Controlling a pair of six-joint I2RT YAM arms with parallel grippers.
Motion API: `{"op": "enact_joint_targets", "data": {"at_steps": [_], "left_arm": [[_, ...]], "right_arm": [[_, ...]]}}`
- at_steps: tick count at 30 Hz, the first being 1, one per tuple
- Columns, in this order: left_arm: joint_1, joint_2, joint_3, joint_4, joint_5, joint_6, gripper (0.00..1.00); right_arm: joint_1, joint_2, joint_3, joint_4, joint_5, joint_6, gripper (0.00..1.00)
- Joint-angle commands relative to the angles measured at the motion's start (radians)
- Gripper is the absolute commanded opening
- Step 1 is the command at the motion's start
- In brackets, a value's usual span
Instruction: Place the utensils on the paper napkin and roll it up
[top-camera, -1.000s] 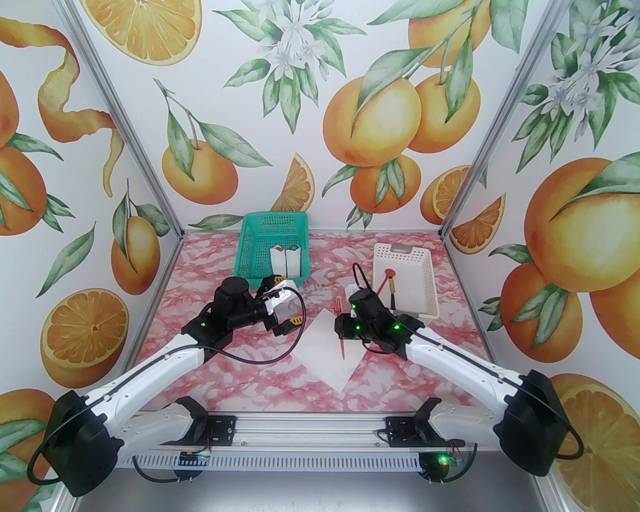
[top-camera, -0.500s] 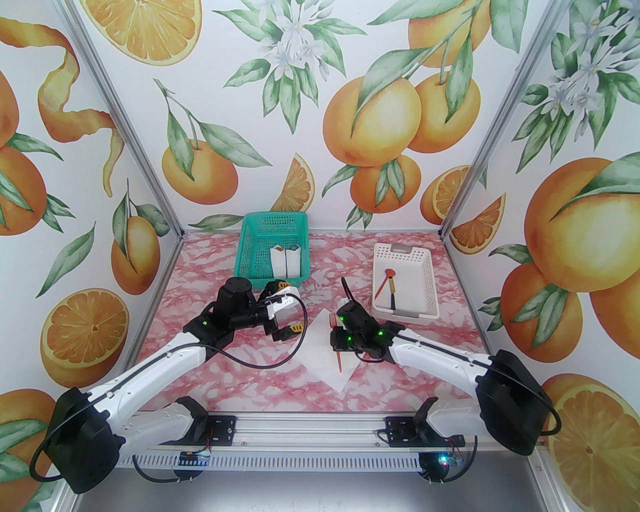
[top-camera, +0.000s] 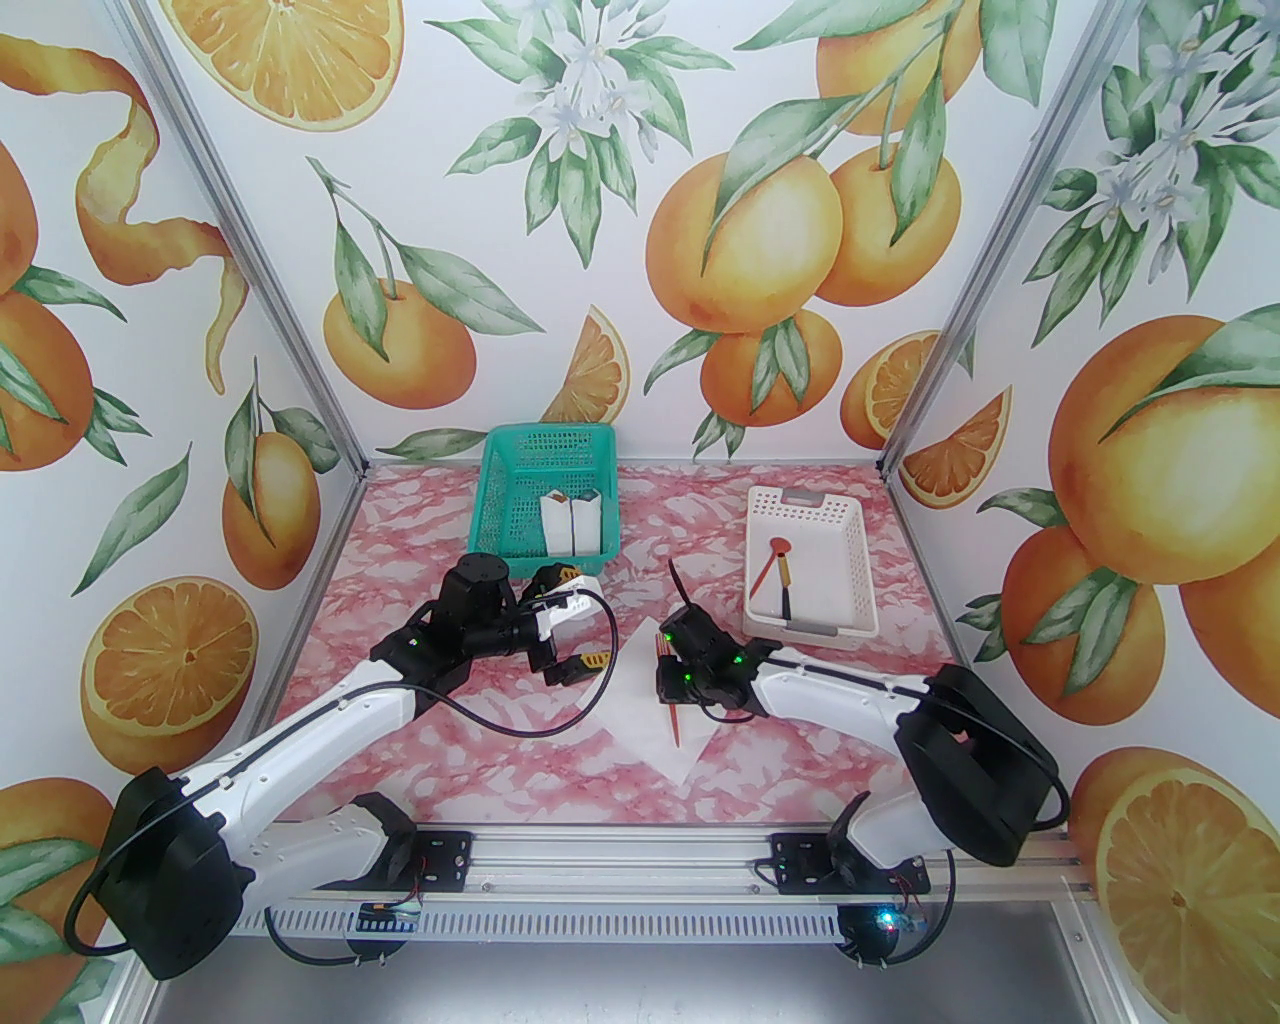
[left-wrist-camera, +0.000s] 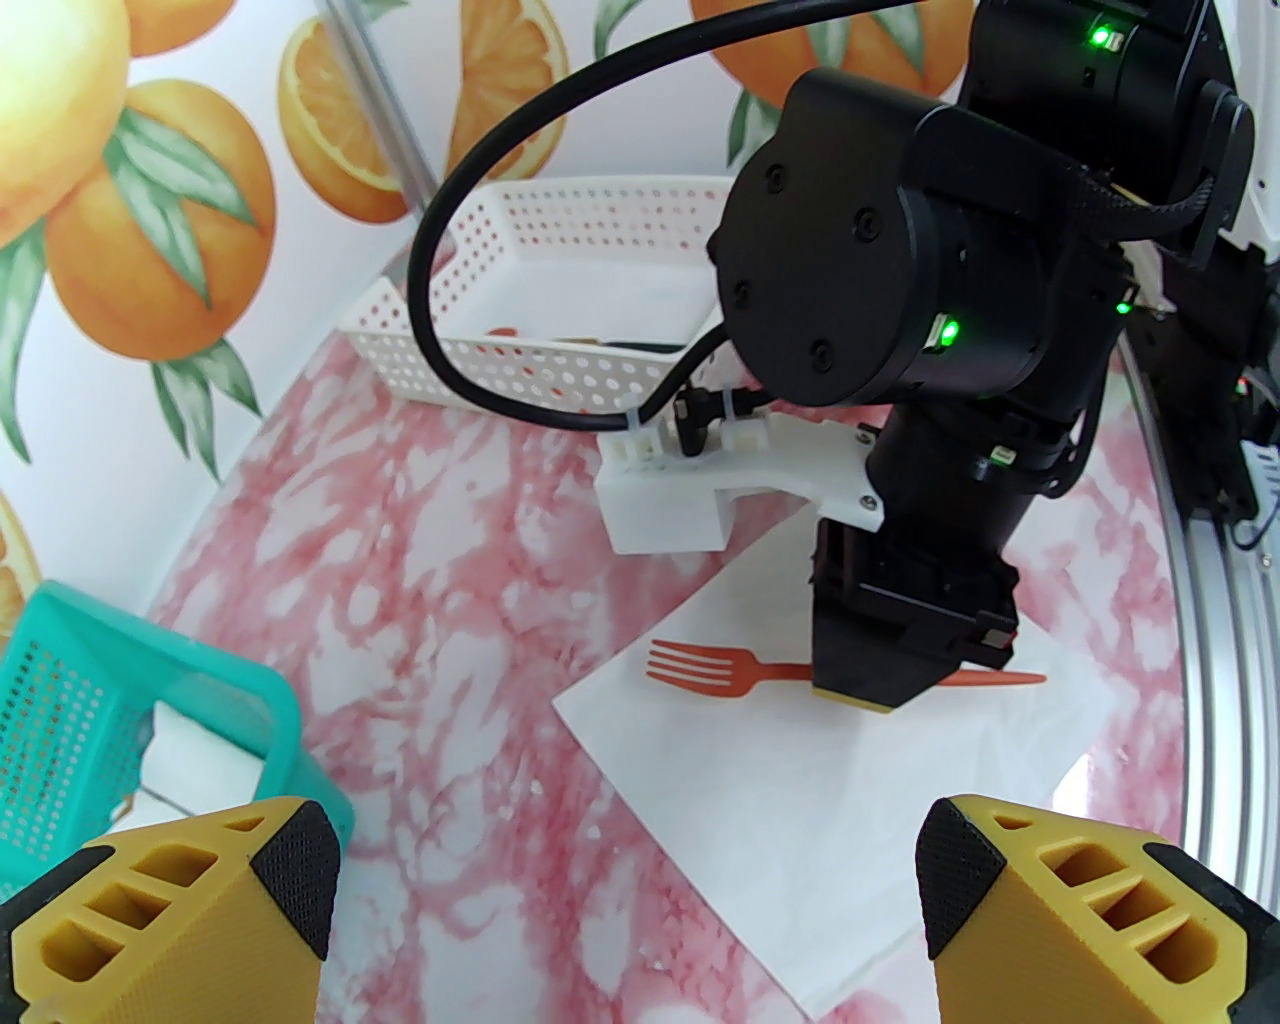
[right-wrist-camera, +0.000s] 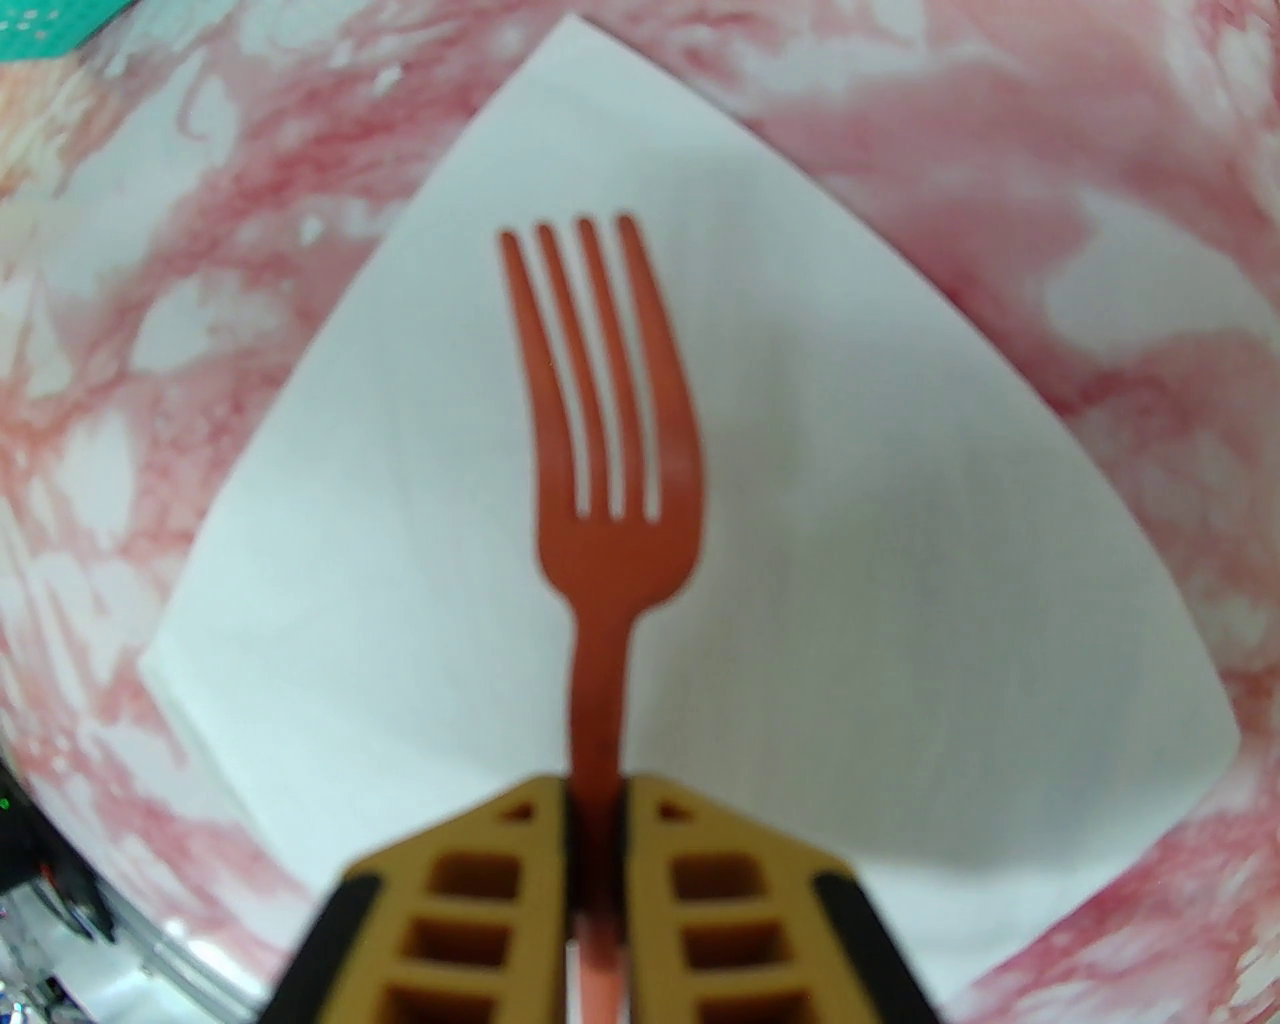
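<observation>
The pink-marbled table (top-camera: 830, 765) bears a white paper napkin (top-camera: 635, 715), lying flat as a diamond directly beneath the right gripper (right-wrist-camera: 597, 800) and just to the right of the left gripper (left-wrist-camera: 625, 880). A teal mesh basket (top-camera: 520, 480) stands just beyond the left gripper, and a white perforated basket (top-camera: 845, 570) stands beyond the right gripper, off to its right.

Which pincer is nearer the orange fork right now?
Right. The right pincer grips the fork by its handle over the napkin; the left pincer hangs open, apart from it.
</observation>
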Motion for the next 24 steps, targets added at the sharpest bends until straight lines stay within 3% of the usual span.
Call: {"op": "enact_joint_targets", "data": {"at_steps": [1,24], "left_arm": [[-0.006,0.003,0.041,-0.007,0.023,0.025,1.0],[-0.008,0.003,0.039,-0.003,-0.001,0.026,1.0]], "right_arm": [[0.006,0.021,0.034,0.035,0.02,-0.014,0.14],[0.006,0.077,0.031,0.045,0.063,-0.012,0.15]]}}
